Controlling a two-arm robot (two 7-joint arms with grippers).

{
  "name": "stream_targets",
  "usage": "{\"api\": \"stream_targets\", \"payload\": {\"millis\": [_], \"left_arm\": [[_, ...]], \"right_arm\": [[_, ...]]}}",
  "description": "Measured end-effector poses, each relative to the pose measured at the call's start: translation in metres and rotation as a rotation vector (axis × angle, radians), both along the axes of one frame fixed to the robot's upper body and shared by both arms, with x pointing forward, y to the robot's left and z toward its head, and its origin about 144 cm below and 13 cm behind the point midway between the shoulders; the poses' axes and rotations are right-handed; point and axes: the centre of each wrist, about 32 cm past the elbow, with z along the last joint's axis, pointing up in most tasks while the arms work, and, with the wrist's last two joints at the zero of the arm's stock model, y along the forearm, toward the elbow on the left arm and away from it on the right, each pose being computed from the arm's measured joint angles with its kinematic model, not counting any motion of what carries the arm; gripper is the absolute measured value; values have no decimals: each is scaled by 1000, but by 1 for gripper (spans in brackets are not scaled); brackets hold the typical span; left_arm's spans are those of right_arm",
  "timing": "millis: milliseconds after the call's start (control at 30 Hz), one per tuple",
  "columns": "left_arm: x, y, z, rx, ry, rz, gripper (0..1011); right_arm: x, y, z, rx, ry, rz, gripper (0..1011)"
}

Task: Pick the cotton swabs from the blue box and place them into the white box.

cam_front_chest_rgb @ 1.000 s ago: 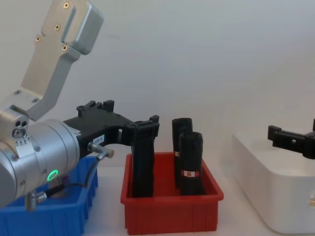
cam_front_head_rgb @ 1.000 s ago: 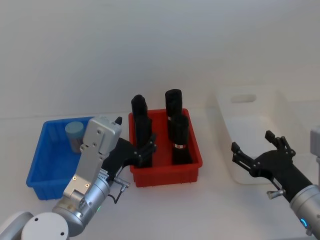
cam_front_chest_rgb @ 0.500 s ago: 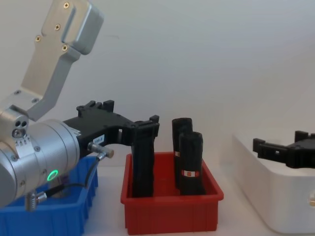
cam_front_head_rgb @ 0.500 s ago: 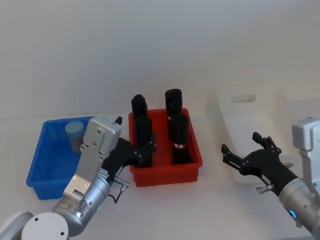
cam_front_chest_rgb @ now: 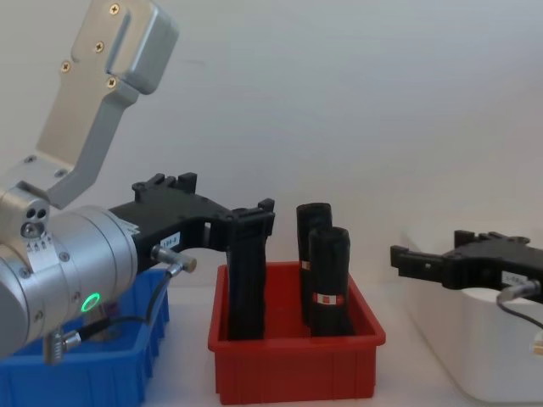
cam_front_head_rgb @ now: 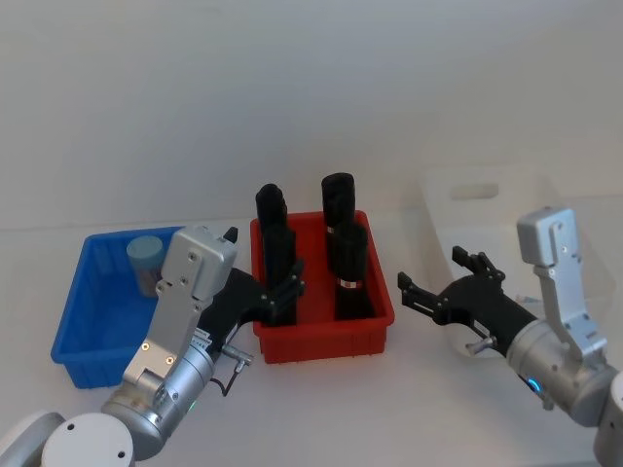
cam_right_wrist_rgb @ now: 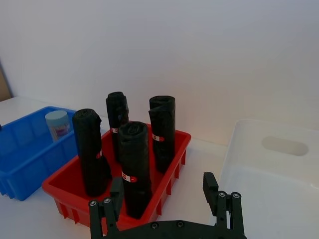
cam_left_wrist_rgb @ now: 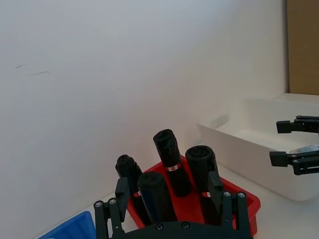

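Head view: a bright blue, open-topped rectangular plastic bin with ribbed walls, the blue box [cam_front_head_rgb: 92, 341], stands at the robot's left. One small clear jar with a pale grey-blue lid, the cotton swabs [cam_front_head_rgb: 146, 265], stands upright in its far part. Just right of the blue box sits a red rectangular plastic bin [cam_front_head_rgb: 326, 336] holding four tall black cylinders with red-white labels [cam_front_head_rgb: 348, 270], all upright. The large glossy white plastic tub with rounded corners, the white box [cam_front_head_rgb: 487, 209], stands at the robot's right, apart from the red bin.

The left gripper [cam_front_head_rgb: 285, 295], black, hangs over the near left part of the red bin, beside one black cylinder; its fingers are spread apart and hold nothing. The jar lies to this gripper's left and farther back, well apart from it.

The right gripper [cam_front_head_rgb: 433, 290] hangs over the gap between the red bin and the white box, pointing toward the red bin, fingers apart and empty. The jar lies well to its left, with the whole red bin between them.

Right wrist view: the jar [cam_right_wrist_rgb: 58, 124] shows inside the blue box [cam_right_wrist_rgb: 20, 149], beyond the red bin [cam_right_wrist_rgb: 65, 191].

Chest view: the right gripper [cam_front_chest_rgb: 407, 259] reaches leftward in front of the white box [cam_front_chest_rgb: 492, 356].
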Motion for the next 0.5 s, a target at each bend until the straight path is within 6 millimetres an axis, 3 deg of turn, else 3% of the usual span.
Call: {"api": "stream_targets", "payload": {"millis": [500], "left_arm": [[0,0,0,0,0,0,1003]], "right_arm": [[44,14,-1,-36,19,91,1001]]}}
